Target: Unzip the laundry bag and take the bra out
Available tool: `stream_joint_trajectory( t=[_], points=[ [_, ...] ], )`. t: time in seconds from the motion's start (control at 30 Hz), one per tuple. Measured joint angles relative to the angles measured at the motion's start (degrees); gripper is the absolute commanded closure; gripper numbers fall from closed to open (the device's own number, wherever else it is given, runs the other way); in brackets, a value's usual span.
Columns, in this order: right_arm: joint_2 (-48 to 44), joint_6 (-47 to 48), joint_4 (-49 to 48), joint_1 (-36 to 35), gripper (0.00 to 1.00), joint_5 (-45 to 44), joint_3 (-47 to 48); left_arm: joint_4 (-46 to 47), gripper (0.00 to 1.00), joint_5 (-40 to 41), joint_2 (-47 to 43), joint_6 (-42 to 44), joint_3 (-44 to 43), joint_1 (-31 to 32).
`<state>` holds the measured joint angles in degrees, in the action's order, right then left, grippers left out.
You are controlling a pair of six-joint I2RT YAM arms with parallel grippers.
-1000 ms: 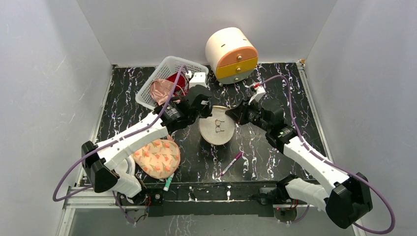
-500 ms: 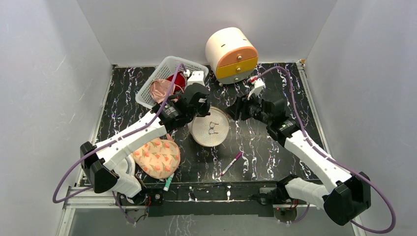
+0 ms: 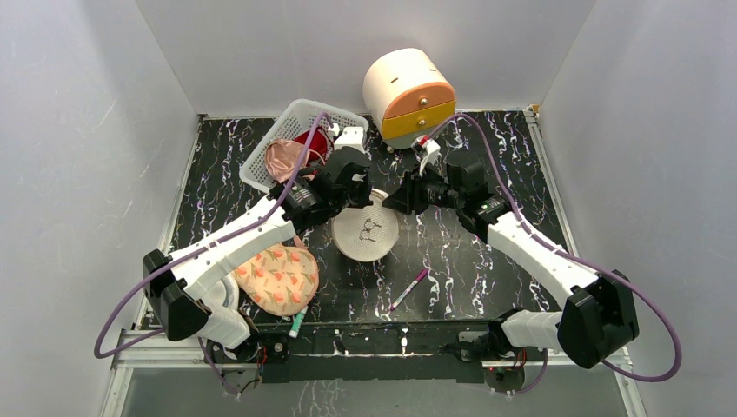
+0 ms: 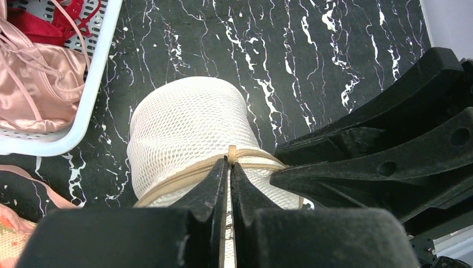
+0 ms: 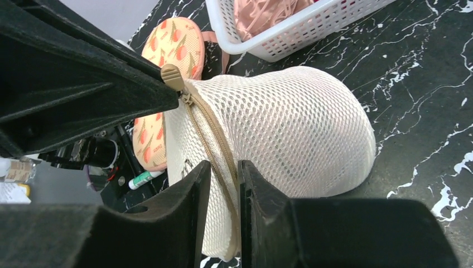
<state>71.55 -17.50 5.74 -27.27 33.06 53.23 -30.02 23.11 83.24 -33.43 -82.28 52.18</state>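
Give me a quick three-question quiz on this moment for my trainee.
1. True or false: the bag lies inside the basket.
2. What is the left gripper pinching? A the bag's zip; B the basket's rim; C nothing.
3. Fill in: beside the pink garment in the basket lies a ___ one.
Key: 1 false; 2 A; 3 red.

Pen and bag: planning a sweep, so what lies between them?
Only bare table between the bag and the pen, shown in the top view.
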Motion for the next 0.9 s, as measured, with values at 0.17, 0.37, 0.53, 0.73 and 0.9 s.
stream_joint_trajectory(
  t=[0.17, 0.37, 0.53, 0.73, 0.9],
  points=[
    [0.1, -1.0, -1.9, -0.1, 0.73, 1.6, -0.3, 0.1, 1.00, -0.3, 0.5, 0.1, -0.3, 0.0],
    [0.1, -2.1, -3.7, -0.5, 0.85, 1.4, -0.8, 0.2, 1.00, -0.5, 0.8, 0.4, -0.4, 0.0],
    [0.1, -3.2, -5.2, -0.5, 0.97, -1.4, -2.8, 0.2, 1.00, -0.5, 0.8, 0.3, -0.5, 0.0],
    [-1.7, -5.2, -6.9, -0.9, 1.00, -6.0, -4.6, 0.1, 1.00, 0.2, 0.8, -0.2, -0.4, 0.0],
    [-5.9, -8.0, -7.7, -0.9, 1.00, -12.4, -8.4, 0.0, 1.00, 1.0, 0.6, -0.7, -0.3, 0.0]
  ],
)
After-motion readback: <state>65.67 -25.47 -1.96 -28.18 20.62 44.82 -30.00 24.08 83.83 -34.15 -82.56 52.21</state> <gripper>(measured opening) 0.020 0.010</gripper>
